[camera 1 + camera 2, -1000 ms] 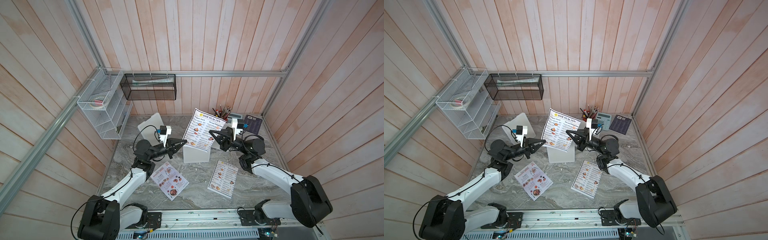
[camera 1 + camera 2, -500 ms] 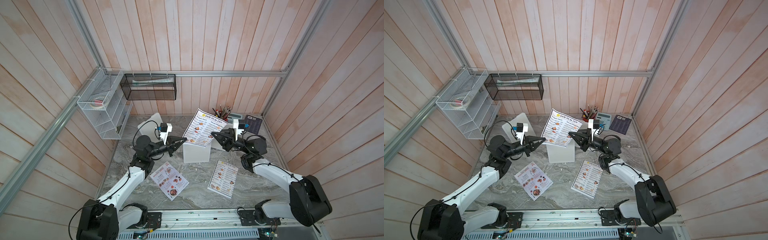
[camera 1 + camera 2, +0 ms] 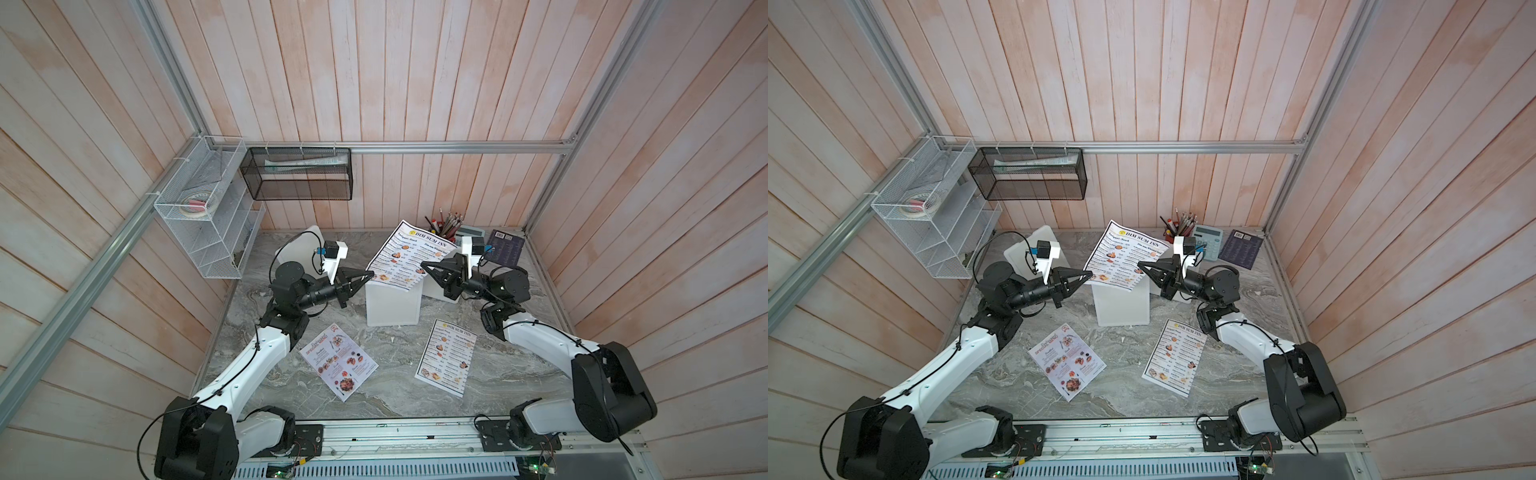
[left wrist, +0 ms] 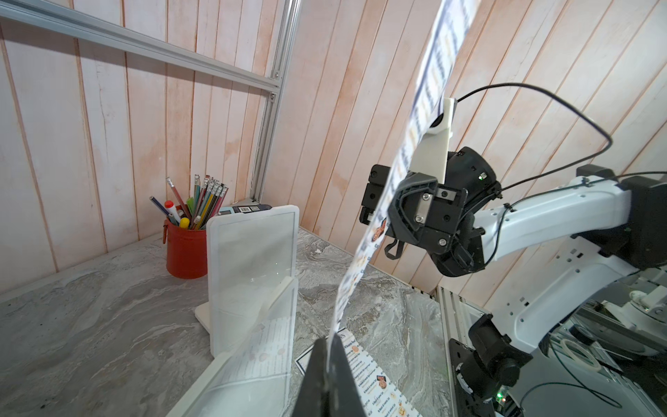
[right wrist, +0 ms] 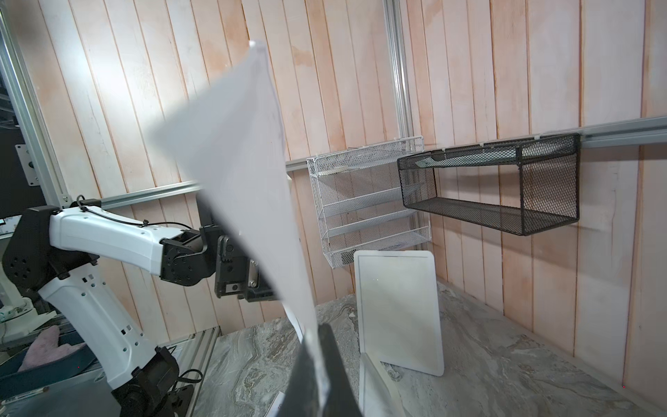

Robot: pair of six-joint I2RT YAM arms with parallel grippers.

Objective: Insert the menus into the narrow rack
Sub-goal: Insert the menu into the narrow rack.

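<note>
A white "DIM SUM INN" menu hangs in the air over the table's middle, tilted. My left gripper is shut on its lower left corner. My right gripper is shut on its right edge, and the right wrist view shows the blank back of the sheet. A colourful Special Menu and a second DIM SUM INN menu lie flat near the table's front. The narrow black mesh rack hangs on the back wall, up and to the left of the held menu.
A white block stand sits right under the held menu, with white framed panels behind it. A white wire tiered rack is on the left wall. A red pen cup, calculator and dark purple booklet stand at the back right.
Both grippers have moved the held menu a little farther back over the white stand. The two menus on the table have not moved.
</note>
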